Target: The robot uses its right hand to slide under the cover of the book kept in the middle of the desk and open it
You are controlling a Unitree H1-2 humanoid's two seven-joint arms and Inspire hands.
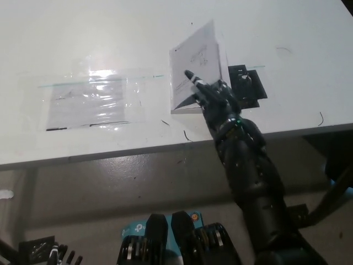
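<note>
Right hand (212,96), fingers outstretched and gripping nothing, props the white book (194,69) cover steeply up.

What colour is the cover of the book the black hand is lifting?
White with small dark print, on the thin paperback book; seen in the head view.

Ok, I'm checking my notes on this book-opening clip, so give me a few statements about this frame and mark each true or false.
1. The book's cover is lifted off the pages. True.
2. The right hand rests flat on the desk, clear of the book. False: its fingers reach in against the raised cover.
3. A clear plastic sleeve lies on the desk to picture left of the book. True.
4. The white left hand is pressing the book down. False: nothing white touches the book; only a dark shape shows at the bottom left corner.
5. A black page or panel shows to the right of the lifted cover. True.
</note>
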